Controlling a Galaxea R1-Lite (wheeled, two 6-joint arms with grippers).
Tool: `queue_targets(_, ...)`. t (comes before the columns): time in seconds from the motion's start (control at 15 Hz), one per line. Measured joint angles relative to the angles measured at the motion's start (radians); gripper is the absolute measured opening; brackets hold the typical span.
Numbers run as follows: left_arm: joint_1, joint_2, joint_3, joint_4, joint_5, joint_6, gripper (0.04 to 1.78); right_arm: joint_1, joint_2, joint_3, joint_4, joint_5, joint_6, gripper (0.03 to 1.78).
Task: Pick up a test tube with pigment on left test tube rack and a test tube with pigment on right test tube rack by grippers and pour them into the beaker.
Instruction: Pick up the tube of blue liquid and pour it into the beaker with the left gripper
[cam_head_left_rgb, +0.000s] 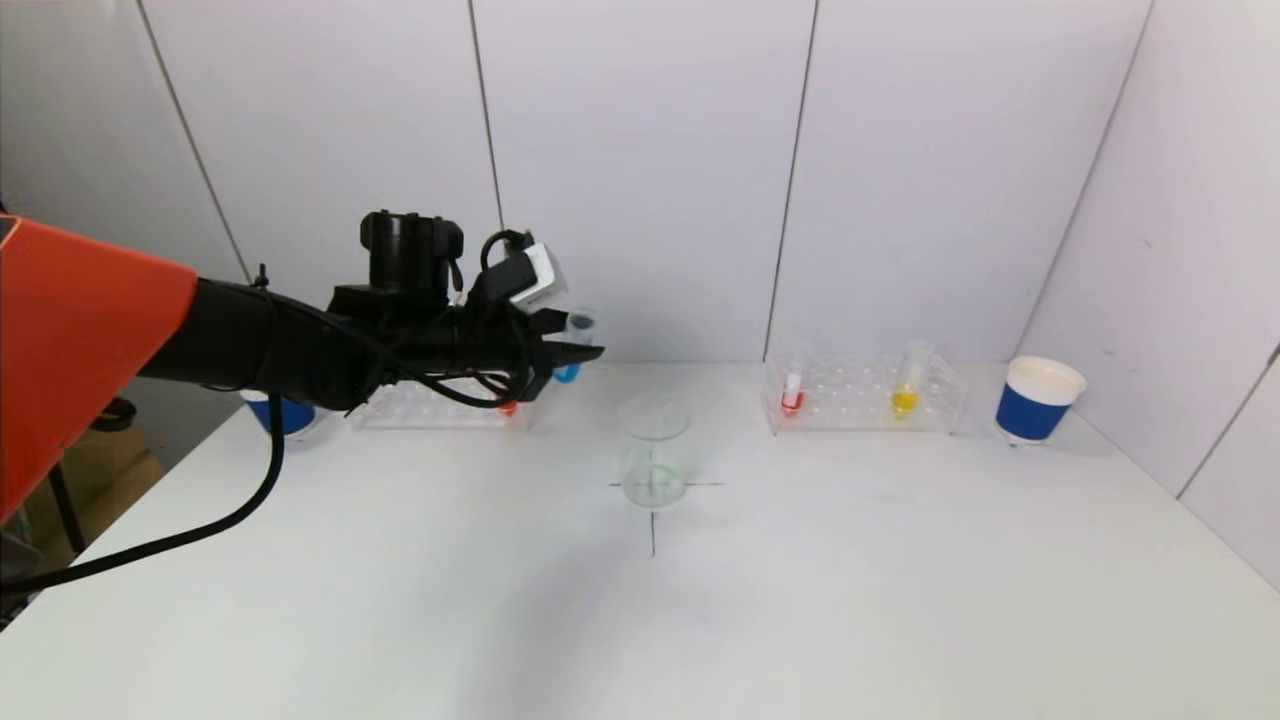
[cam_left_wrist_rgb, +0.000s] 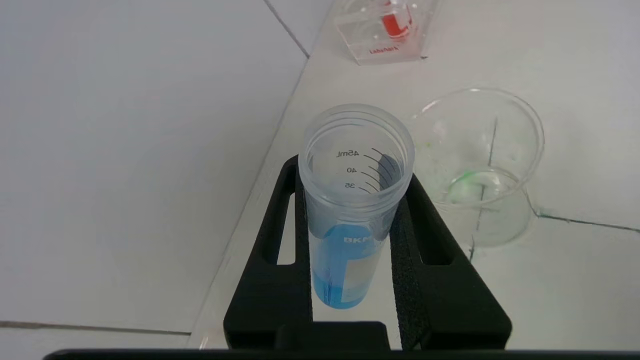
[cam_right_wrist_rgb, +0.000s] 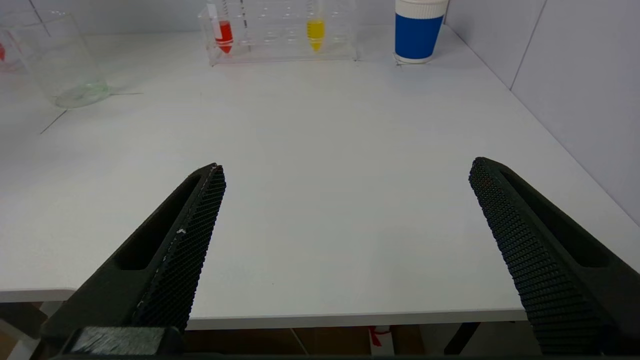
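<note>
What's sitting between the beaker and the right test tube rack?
Nothing: in the head view the table is bare between the beaker and the right test tube rack.

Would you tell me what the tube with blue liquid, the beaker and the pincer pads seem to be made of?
The tube with blue liquid in the left pincer looks like frosted translucent plastic: cloudy wall, threaded rim, printed volume marks. The round clear beaker looks like glass, fully transparent and glossy, though clear plastic is possible. The black pincer pads look like matte rubber or foam with a fine grid texture.

left test tube rack (cam_head_left_rgb: 430, 408) mostly hidden behind the arm, left blue cup (cam_head_left_rgb: 285, 415) partly hidden
</note>
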Motion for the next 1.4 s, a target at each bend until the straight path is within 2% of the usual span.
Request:
queue_targets(0.4,-0.01,0.053,-0.12,0.209,-0.032,0.226,0.46,0.0,0.0,0.0,0.0,0.0,0.0,1.77)
queue_targets(0.8,-0.054,0.093,-0.286,0.374,-0.023,0.345,0.46,0.0,0.0,0.0,0.0,0.0,0.0,1.77)
queue_targets(1.4,-0.101,0.164,-0.474,0.453,-0.016,0.451,0.46,0.0,0.0,0.0,0.0,0.0,0.0,1.77)
